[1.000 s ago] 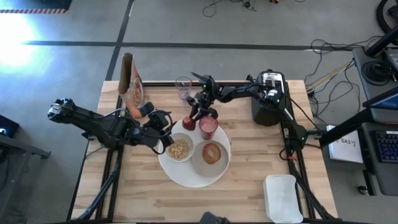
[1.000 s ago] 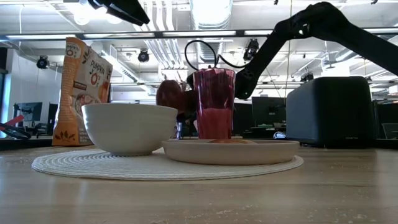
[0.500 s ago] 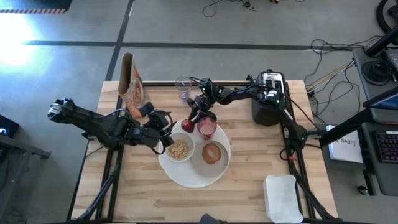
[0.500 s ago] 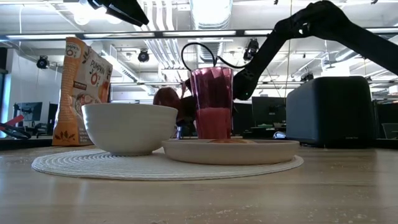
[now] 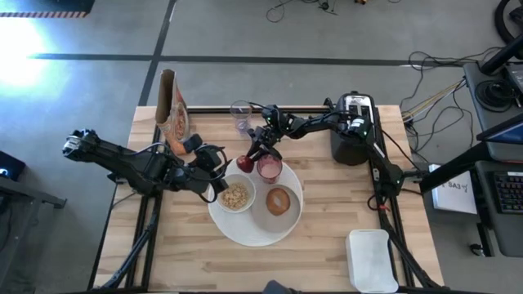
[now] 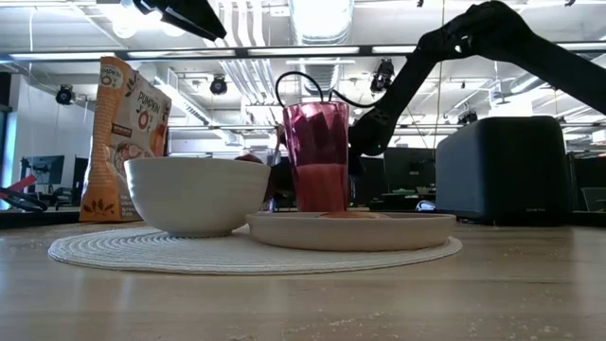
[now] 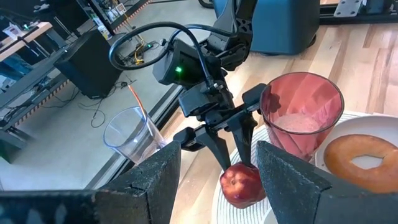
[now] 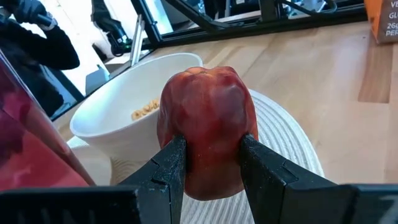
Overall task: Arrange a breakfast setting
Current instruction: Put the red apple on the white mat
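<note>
The large white plate (image 5: pixel 255 222) lies on a round woven mat (image 6: pixel 114 251). Beside the plate on the mat stands the small white bowl (image 5: pixel 236 196), with cereal in it, and on the plate lies the round browned bread piece (image 5: pixel 279 201). The pink tumbler (image 5: pixel 270 168) stands at the plate's far rim. My right gripper (image 5: pixel 250 155) is shut on the dark-red fruit (image 5: pixel 244 164), low beside the tumbler and just beyond the bowl. In the low view the bowl (image 6: pixel 197 194) hides nearly all of the fruit. My left gripper (image 5: pixel 214 168) is open and empty, left of the bowl. My right gripper pinches the fruit's two opposite sides (image 8: pixel 180 146) between its two fingers (image 7: pixel 231 149). The fingers slant down at it from the table's far right. The fruit sits upright, low over the mat's far edge. I cannot tell whether it touches the mat.
A clear glass (image 5: pixel 241 112) and an upright cereal bag (image 5: pixel 172 114) stand at the far left. The black-and-silver toaster (image 5: pixel 353 131) stands at the far right. A rectangular white tray (image 5: pixel 372 260) lies at the near right corner.
My right gripper has gone down and a little toward the table's left edge with the fruit. In the low view the fruit has sunk from above the bowl's rim to behind the bowl. The tumbler has shifted slightly toward the left.
</note>
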{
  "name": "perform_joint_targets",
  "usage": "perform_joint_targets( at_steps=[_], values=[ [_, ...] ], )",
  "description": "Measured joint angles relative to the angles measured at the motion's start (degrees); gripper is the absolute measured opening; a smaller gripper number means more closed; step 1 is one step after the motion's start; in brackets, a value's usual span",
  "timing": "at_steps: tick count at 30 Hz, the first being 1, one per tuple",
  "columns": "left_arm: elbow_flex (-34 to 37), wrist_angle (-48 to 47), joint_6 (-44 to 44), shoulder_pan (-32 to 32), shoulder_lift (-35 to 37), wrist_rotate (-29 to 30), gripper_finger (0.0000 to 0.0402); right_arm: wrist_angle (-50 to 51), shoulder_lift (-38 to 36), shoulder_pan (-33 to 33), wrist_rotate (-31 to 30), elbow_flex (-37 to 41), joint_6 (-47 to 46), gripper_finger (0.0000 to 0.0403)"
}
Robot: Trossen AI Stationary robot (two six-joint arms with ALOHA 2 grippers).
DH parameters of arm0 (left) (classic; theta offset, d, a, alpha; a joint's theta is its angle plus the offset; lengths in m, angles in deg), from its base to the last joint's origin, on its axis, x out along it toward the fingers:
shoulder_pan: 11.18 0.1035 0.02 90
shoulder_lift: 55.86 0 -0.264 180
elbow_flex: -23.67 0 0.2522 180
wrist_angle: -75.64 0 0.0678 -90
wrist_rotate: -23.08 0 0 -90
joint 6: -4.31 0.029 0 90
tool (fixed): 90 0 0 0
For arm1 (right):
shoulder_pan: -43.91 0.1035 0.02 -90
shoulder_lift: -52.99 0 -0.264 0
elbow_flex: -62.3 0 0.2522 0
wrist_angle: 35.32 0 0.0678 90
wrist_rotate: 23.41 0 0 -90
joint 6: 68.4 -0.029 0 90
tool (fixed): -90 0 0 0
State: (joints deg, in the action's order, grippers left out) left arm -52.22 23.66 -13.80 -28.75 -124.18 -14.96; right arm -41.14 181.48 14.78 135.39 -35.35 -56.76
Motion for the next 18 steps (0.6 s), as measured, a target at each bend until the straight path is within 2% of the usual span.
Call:
perform_joint_targets(
  at_steps=[12,18],
  values=[
    [0.01,-0.46,0.00,-0.01,0.00,-0.01,0.0194,0.31,0.00,-1.16,-3.27,0.60,-6.15,0.0116],
    [0.01,-0.59,0.00,-0.01,0.00,-0.02,0.0194,4.60,0.00,-1.38,-2.86,0.68,-5.20,0.0116]
  ],
)
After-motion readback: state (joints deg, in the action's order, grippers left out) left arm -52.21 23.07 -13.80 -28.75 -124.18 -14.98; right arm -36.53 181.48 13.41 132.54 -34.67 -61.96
